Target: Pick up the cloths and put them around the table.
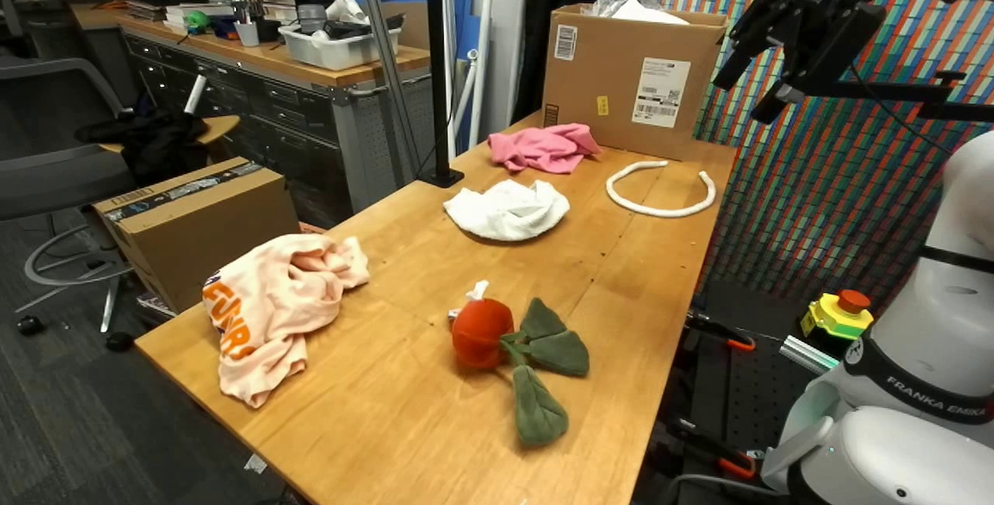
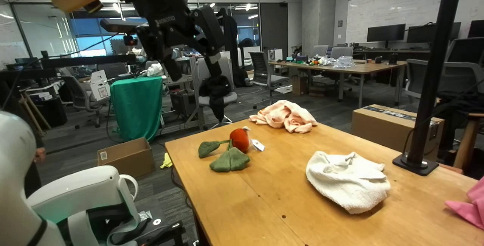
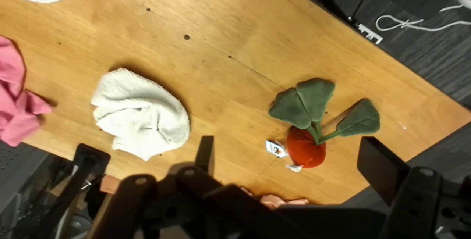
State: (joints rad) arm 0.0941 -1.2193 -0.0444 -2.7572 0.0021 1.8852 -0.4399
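A pink cloth [image 1: 543,148] lies crumpled at the far end of the wooden table [image 1: 419,412], partly in the wrist view [image 3: 16,95]. A white cloth [image 1: 509,210] lies bunched mid-table, also in an exterior view [image 2: 347,181] and the wrist view [image 3: 141,114]. A peach cloth with orange and purple letters [image 1: 283,307] lies over the table's edge and hangs partly off, also in an exterior view [image 2: 285,116]; the gripper mostly hides it in the wrist view [image 3: 274,200]. My gripper [image 1: 747,95] is raised above the table, open and empty, fingers apart in the wrist view [image 3: 287,150].
A plush red vegetable with green leaves [image 1: 483,332] lies on the table. A curved white rope piece [image 1: 660,212] lies near the right edge. A cardboard box [image 1: 629,74] stands at the far end. A black pole [image 2: 427,87] with a flat base stands at the table's edge.
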